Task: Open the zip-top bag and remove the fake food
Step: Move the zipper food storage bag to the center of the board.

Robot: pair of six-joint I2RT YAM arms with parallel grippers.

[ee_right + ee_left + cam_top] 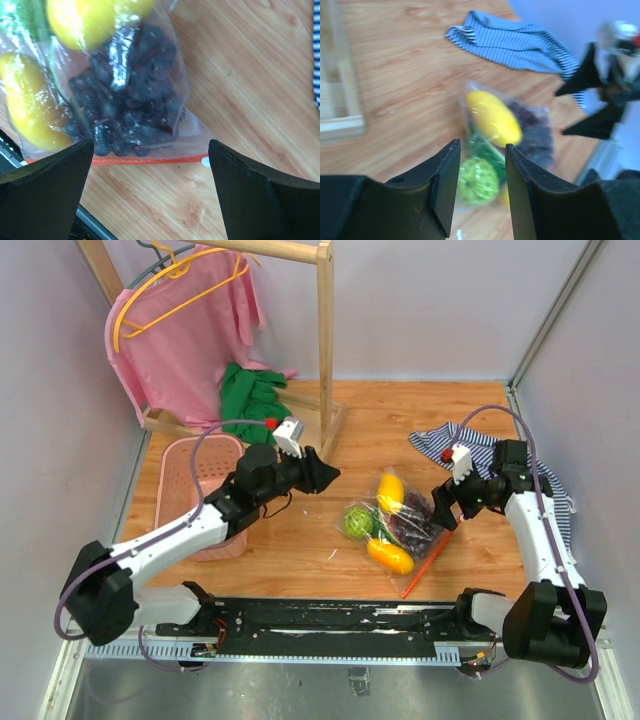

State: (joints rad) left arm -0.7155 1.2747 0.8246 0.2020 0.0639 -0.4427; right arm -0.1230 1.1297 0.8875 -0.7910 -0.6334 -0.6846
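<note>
The zip-top bag (402,525) lies flat on the wooden table, its red-orange zip strip (424,564) along its right side. Inside it sit the fake food: a yellow fruit (390,489), a green ball (357,521), an orange-yellow fruit (390,556) and dark grapes (415,523). My left gripper (325,475) hovers left of the bag, jaws apart with nothing between them (481,150). My right gripper (446,510) hangs wide open over the bag's right edge. In the right wrist view its jaws (151,146) straddle the zip strip (145,160) and white label (205,161), below the grapes (127,100).
A pink basket (198,480) stands under my left arm. A wooden rack (325,340) at the back carries a pink garment (185,330) on a yellow hanger, with a green cloth (250,390) at its foot. A striped cloth (490,448) lies behind my right arm.
</note>
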